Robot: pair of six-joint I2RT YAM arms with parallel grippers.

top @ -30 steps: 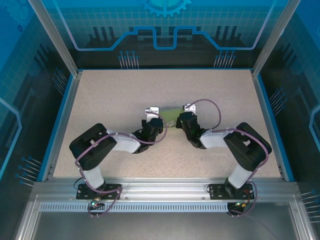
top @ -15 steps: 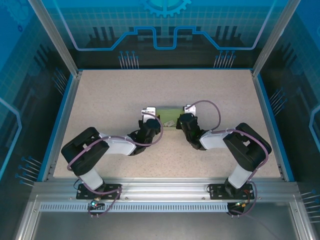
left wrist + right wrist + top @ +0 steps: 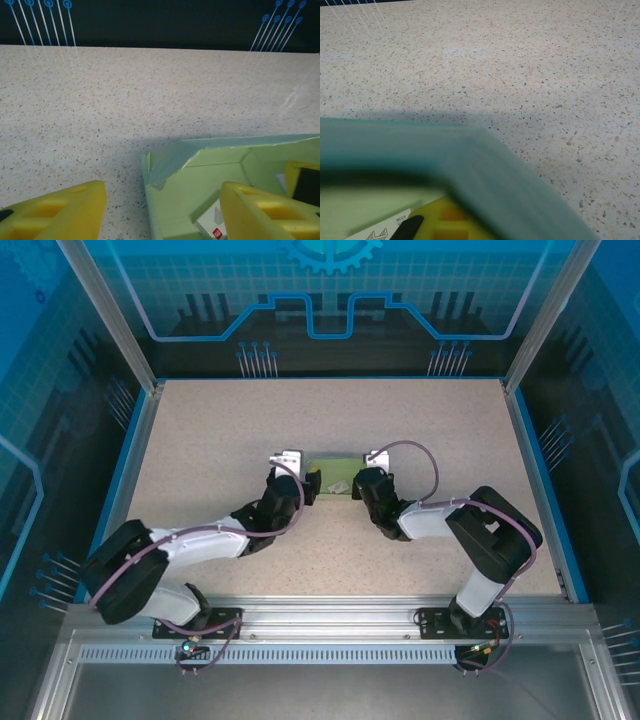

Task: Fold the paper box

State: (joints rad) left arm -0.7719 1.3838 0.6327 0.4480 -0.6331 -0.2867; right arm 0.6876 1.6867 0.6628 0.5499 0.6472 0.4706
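Jaws spread wide, left gripper (image 3: 162, 197) has shifted leftward to straddle the end wall of the pale mint-green card box (image 3: 200, 170), likely for creasing; right gripper (image 3: 355, 483) is closed on the other end wall

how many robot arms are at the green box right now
2. The left arm reaches the left end of the paper box, and the right arm reaches its right end. Both are unobstructed in the top view.

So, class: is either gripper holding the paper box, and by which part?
Left gripper is open astride the paper box's end wall, not holding. Right gripper: holding, by the box's right end wall.
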